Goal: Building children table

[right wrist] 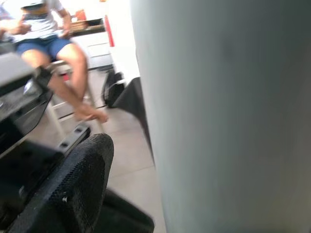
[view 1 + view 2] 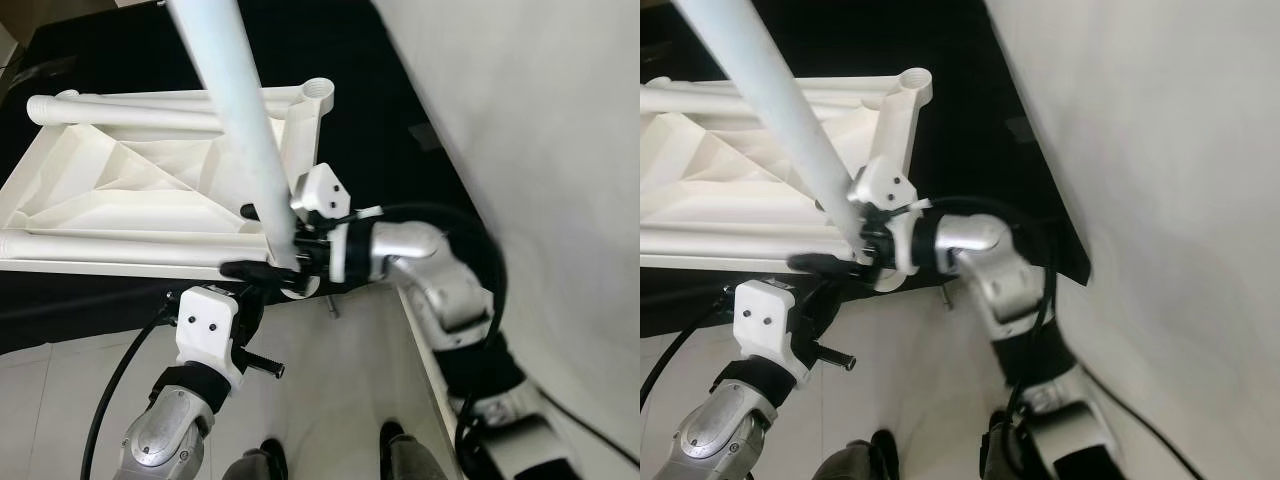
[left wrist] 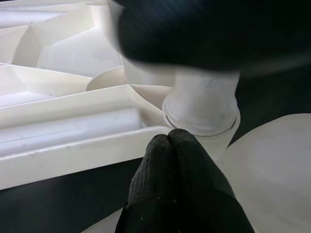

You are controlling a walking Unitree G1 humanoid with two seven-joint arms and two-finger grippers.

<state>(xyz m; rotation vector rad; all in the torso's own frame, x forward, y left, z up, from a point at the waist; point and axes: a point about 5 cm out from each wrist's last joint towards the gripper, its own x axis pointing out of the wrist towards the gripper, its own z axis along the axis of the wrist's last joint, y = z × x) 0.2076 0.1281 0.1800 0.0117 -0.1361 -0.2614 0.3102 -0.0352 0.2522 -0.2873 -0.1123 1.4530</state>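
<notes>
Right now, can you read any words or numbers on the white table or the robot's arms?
No readable text anywhere.
White plastic upturned table frame: bare, no label or number.
Long white table leg tube: plain, no print.
White camera housing on the left wrist: only two small dark holes, no letters.
Right gripper, open at the tube: no markings.
Seated person's shirt in the right wrist view: too blurred to tell.
</notes>
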